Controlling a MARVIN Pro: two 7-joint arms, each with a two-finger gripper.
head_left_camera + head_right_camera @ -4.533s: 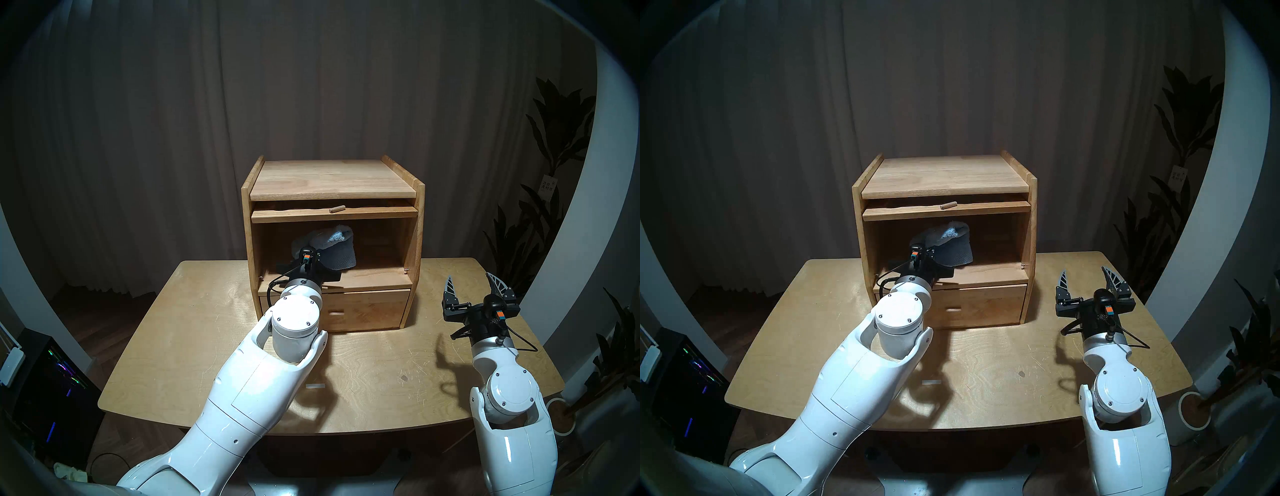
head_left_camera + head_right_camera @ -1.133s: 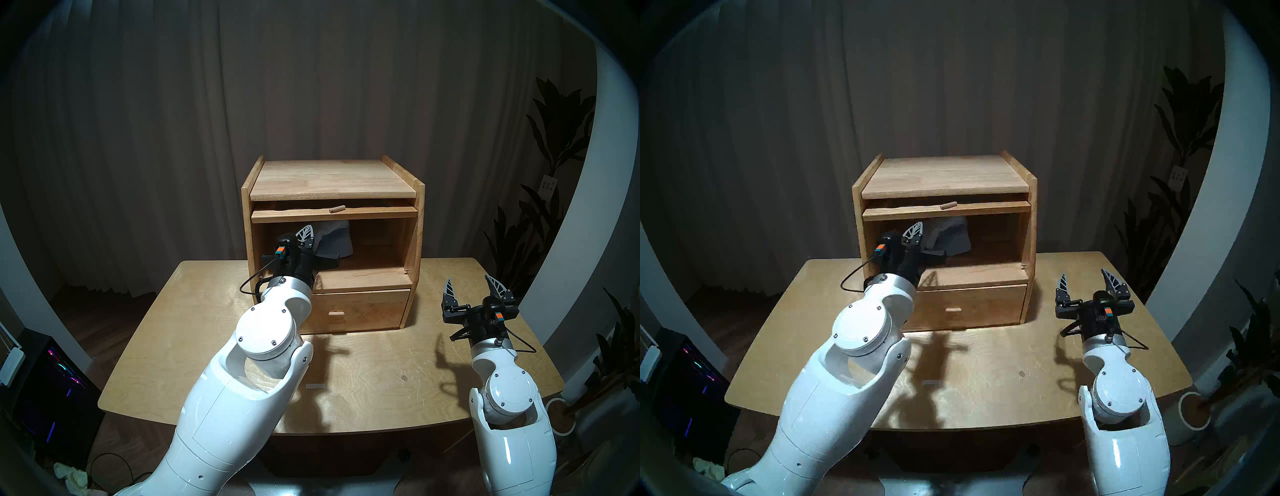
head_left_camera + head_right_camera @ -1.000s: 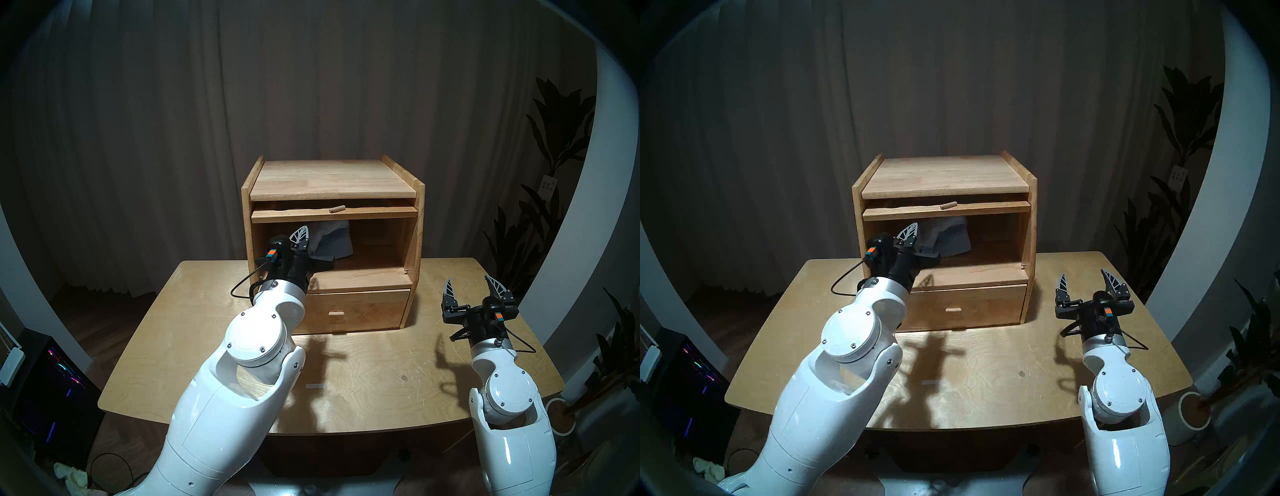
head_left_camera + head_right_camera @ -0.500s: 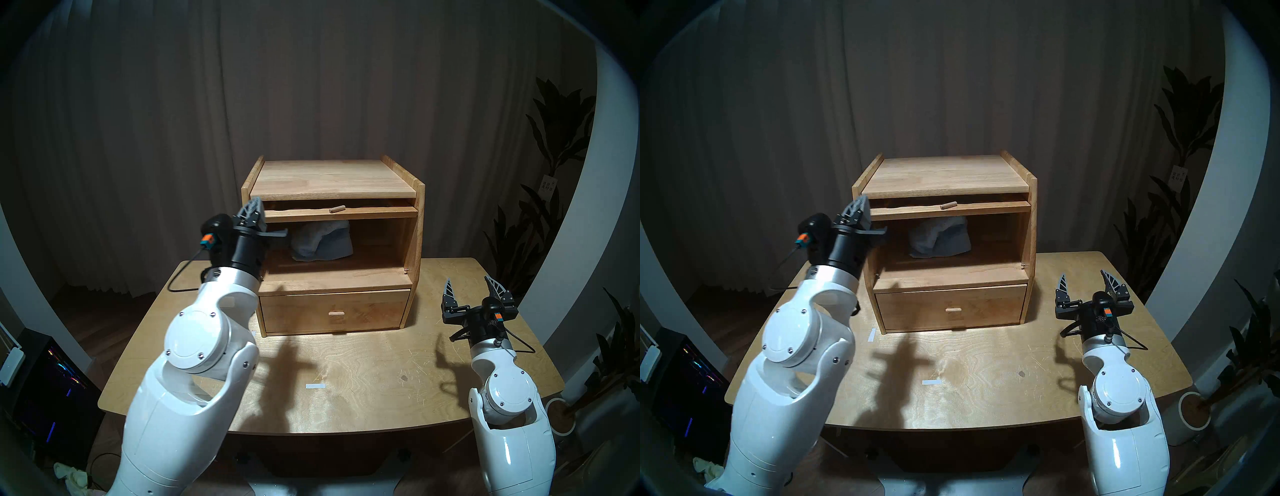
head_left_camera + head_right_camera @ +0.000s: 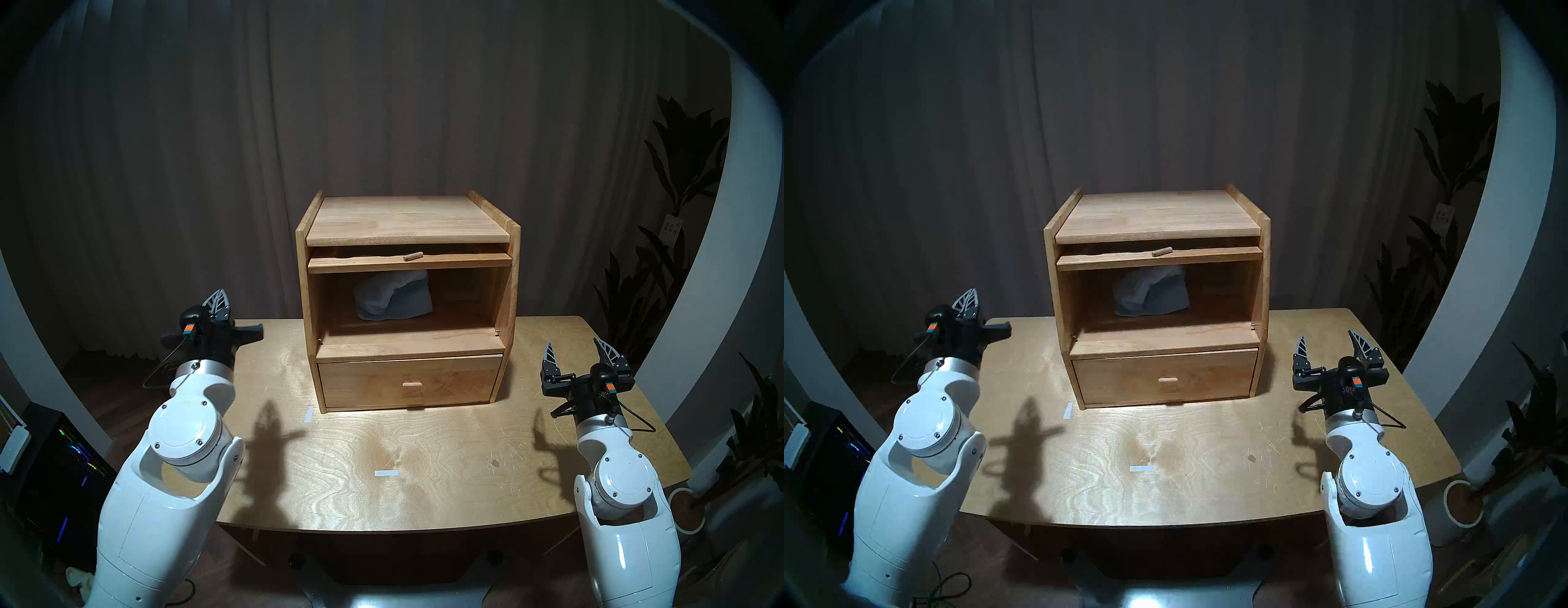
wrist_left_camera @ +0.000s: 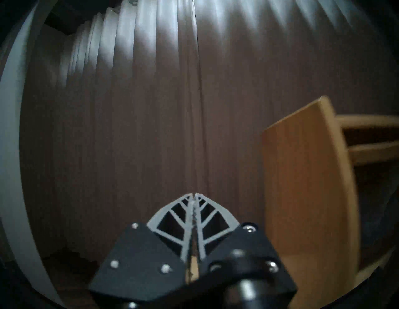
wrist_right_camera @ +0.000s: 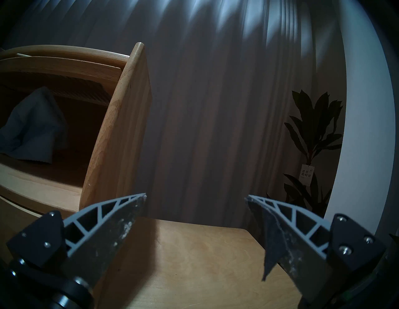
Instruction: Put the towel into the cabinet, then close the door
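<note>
The light-blue towel point(image 5: 392, 297) point(image 5: 1151, 291) point(image 7: 32, 129) lies crumpled inside the open upper compartment of the light-wood cabinet point(image 5: 403, 220) point(image 5: 1157, 212) point(image 6: 302, 183) point(image 7: 121, 129), left of centre. The door point(image 5: 458, 261) point(image 5: 1208, 254) is flipped up flat under the cabinet top, and its peg knob point(image 5: 412, 256) points forward. My left gripper point(image 5: 219, 294) point(image 5: 970, 293) point(image 6: 193, 194) is shut and empty, pointing forward, left of the cabinet over the table's left edge. My right gripper point(image 5: 572, 342) point(image 5: 1326, 335) point(image 7: 196, 196) stands open and empty to the right of the cabinet.
Below the compartment a closed drawer point(image 5: 409, 382) faces me. The cabinet stands at the back of a wooden table point(image 5: 424, 458) with two white tape strips point(image 5: 386, 473). Behind is a curtain, a plant point(image 5: 679, 178) at the right, and a lit computer case point(image 5: 63, 458) on the floor at the left.
My left gripper has drawn out of the compartment without the towel, swung left and up to the table's left edge, and stays shut. The right arm has not moved.
</note>
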